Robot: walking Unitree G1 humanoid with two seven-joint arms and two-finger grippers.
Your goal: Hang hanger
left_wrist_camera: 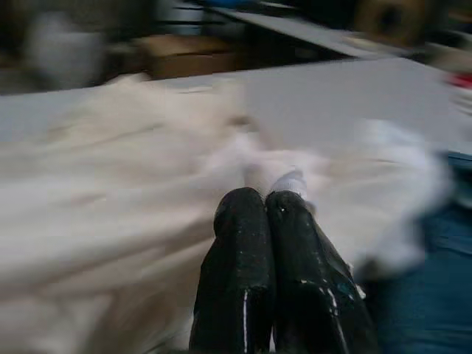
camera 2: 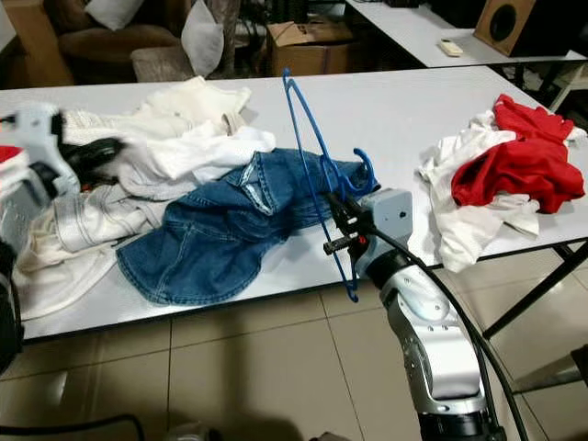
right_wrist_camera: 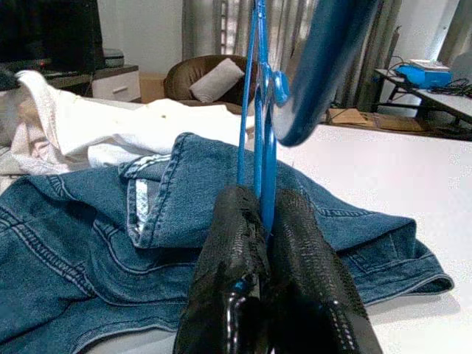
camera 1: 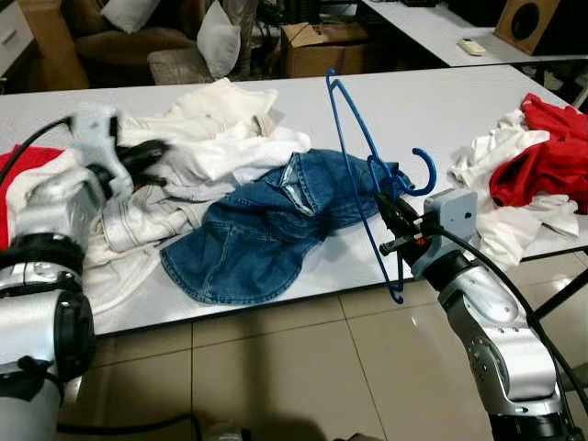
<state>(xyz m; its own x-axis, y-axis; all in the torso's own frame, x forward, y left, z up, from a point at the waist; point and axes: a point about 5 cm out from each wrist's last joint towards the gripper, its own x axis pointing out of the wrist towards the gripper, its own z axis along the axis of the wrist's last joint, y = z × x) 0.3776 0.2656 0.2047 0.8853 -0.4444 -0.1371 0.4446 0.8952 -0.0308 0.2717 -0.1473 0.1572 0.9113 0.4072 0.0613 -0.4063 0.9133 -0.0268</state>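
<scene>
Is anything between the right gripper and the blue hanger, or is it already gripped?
Nothing stands between them: the right gripper has its jaws shut on the blue hanger, held upright above the denim garment. No rail to hang it on is visible.

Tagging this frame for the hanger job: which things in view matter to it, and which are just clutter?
Job:
- blue hanger, pinched in the right gripper
- denim shorts, lying right under the hanger
- left gripper, shut on white cloth

Lying about:
- white clothes pile
- red and white clothes at the table's right end
- cardboard box
- speaker
</scene>
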